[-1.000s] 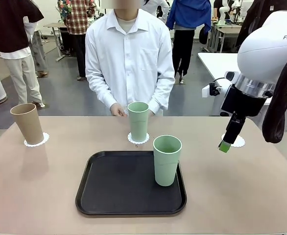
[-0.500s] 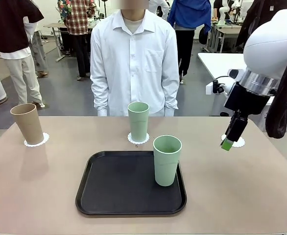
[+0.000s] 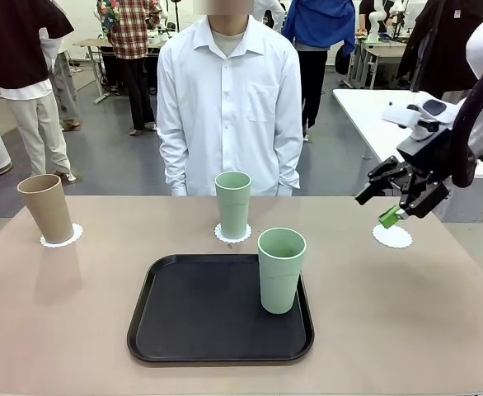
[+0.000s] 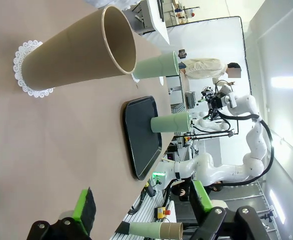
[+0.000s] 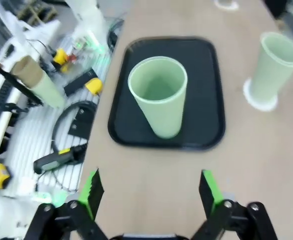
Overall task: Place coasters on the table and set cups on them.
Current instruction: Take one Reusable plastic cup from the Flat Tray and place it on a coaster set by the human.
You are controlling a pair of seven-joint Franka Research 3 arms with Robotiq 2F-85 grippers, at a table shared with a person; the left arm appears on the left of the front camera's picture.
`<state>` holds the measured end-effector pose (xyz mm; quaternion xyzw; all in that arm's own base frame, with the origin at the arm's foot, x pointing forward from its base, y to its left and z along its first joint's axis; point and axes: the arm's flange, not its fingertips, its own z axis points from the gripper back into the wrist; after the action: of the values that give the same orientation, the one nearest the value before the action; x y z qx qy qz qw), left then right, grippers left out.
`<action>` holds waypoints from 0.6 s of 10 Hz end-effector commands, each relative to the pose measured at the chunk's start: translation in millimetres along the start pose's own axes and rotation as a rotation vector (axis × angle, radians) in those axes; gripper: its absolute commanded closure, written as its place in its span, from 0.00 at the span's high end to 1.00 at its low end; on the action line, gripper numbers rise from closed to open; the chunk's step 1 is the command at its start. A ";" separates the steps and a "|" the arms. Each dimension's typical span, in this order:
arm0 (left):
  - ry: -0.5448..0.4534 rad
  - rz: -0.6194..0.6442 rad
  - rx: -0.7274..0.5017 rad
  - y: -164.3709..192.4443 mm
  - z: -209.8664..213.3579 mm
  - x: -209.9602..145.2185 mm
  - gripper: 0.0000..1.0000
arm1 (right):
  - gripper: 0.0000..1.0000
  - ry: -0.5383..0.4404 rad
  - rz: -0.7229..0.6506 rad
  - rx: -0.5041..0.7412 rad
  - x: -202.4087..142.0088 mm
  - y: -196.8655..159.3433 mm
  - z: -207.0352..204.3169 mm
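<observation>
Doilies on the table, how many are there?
3 doilies: left doily under the tan cup, middle doily under a green cup, right doily bare, by the right gripper.

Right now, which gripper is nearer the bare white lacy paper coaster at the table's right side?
Right. The right gripper hovers high above the table on that coaster's side; the left gripper is across the table, near the tan-brown tapered cup.

A grey floor point(image 3: 101, 161) runs back past a white table point(image 3: 373, 107) at right, with a person in a white shirt point(image 3: 229, 107) and other people point(image 3: 27, 74) standing in even light.
</observation>
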<state>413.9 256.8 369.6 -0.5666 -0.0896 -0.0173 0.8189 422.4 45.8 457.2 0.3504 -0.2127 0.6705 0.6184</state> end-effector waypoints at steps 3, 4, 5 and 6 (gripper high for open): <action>-0.007 0.002 0.000 -1.5 0.9 0.5 1.00 | 1.00 -0.303 0.062 0.071 -50.0 24.8 -28.2; -0.007 0.002 0.000 -1.5 0.9 0.5 1.00 | 1.00 -0.331 0.033 0.016 -58.2 36.1 -38.0; -0.007 0.002 0.000 -1.5 0.9 0.5 1.00 | 1.00 -0.349 0.025 -0.010 -64.3 44.5 -46.1; -0.007 0.002 0.000 -1.5 0.9 0.5 1.00 | 1.00 -0.371 -0.010 -0.048 -69.9 48.8 -53.6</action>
<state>413.9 256.7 369.6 -0.5666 -0.0895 -0.0173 0.8189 371.7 20.4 380.0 0.4696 -0.3071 0.6012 0.5689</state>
